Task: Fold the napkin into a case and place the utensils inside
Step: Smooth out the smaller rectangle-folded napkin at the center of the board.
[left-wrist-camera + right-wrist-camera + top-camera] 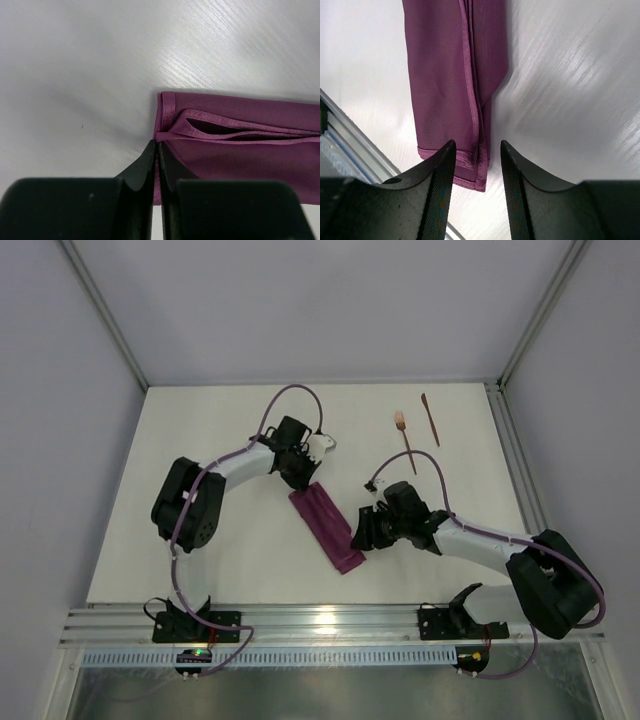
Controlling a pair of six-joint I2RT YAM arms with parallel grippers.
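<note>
Magenta napkin (327, 530), folded narrow, lies diagonally, far-left to near-right: left gripper (157, 147) pinches its far corner, right gripper (477, 147) gapes over its near end; fork (404, 430) and knife (430, 418) beyond, nearer the right gripper.

White desk (250, 570) with a faint brushed grain, lit evenly from above. Pale grey walls (300, 300) rise behind the desk and on both its sides, edged by slim aluminium posts (105, 315). A silver slotted rail (330, 620) along the desk's near edge catches bright glare.
</note>
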